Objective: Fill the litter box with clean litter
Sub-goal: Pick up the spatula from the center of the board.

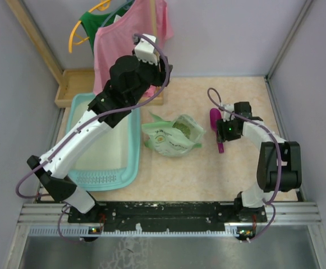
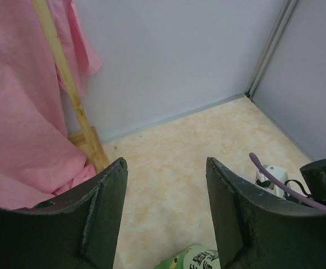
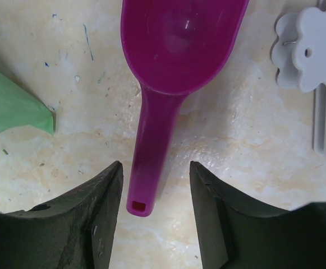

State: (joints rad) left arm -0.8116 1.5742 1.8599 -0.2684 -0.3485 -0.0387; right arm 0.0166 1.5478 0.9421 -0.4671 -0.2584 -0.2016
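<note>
The light-teal litter box lies at the left, its whitish base bare, with my left arm stretched above it. My left gripper is raised near the back wall, open, nothing between its fingers. The clean litter shows as green granules in the mouth of an open pale green bag mid-table. A magenta scoop lies flat to the right of the bag. My right gripper is low over it, open, with the handle's end between the fingers and closer to the left one.
A wooden tray stands behind the litter box. A pink shirt and a green one hang on hangers by a wooden post. A white flower-shaped piece lies right of the scoop. Walls close in on three sides.
</note>
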